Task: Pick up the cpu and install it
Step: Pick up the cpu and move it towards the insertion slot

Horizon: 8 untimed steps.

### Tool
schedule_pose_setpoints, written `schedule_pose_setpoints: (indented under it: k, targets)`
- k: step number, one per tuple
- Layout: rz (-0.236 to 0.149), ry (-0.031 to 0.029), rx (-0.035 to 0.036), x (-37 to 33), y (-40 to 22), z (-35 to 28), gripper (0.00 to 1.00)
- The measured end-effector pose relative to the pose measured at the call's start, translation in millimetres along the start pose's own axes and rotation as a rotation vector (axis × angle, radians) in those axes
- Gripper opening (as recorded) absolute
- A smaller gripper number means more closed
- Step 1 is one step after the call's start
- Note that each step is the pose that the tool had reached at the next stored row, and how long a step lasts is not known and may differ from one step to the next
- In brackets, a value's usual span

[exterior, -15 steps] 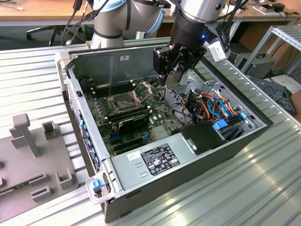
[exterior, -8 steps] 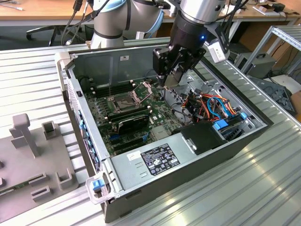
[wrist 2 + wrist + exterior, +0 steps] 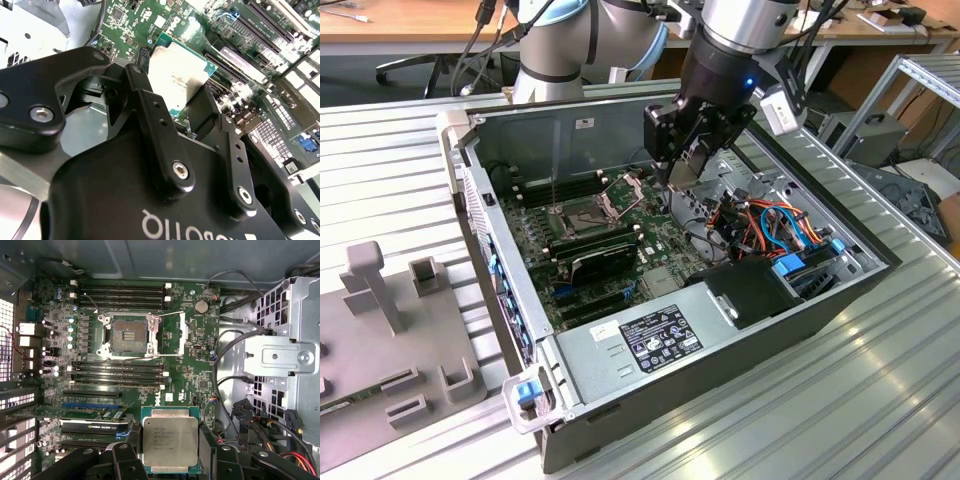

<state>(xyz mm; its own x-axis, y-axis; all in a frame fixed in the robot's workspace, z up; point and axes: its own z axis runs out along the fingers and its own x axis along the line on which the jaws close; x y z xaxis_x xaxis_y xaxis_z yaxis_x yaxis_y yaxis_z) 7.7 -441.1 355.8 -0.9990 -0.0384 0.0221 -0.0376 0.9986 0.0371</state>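
My gripper (image 3: pixel 688 170) hangs inside the open computer case (image 3: pixel 470 190), above the motherboard (image 3: pixel 650 240) toward the exterior view's right. It is shut on the cpu (image 3: pixel 170 440), a flat silver-grey square on a green edge. The cpu (image 3: pixel 179 72) sits pinched between the two black fingers (image 3: pixel 145 95). The cpu socket (image 3: pixel 129 335) lies open on the board with its metal frame (image 3: pixel 181 332) swung aside. Its contact field is bare. In the exterior view the socket (image 3: pixel 578 213) is to the left of and below the gripper.
Long black empty memory slots (image 3: pixel 120 372) flank the socket. A graphics card (image 3: pixel 605 258) lies near it. A metal drive cage (image 3: pixel 280 355) and loose cables (image 3: pixel 775 225) crowd one side. A power supply (image 3: pixel 660 335) fills the near end. A grey fixture (image 3: pixel 380 300) sits outside the case.
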Motion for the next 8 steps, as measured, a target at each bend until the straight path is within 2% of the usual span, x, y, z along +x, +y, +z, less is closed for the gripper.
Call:
schedule_pose_setpoints:
  k: [8]
  targets:
    - [0.000, 0.0001, 0.0001, 0.2, 0.1, 2.5, 0.55]
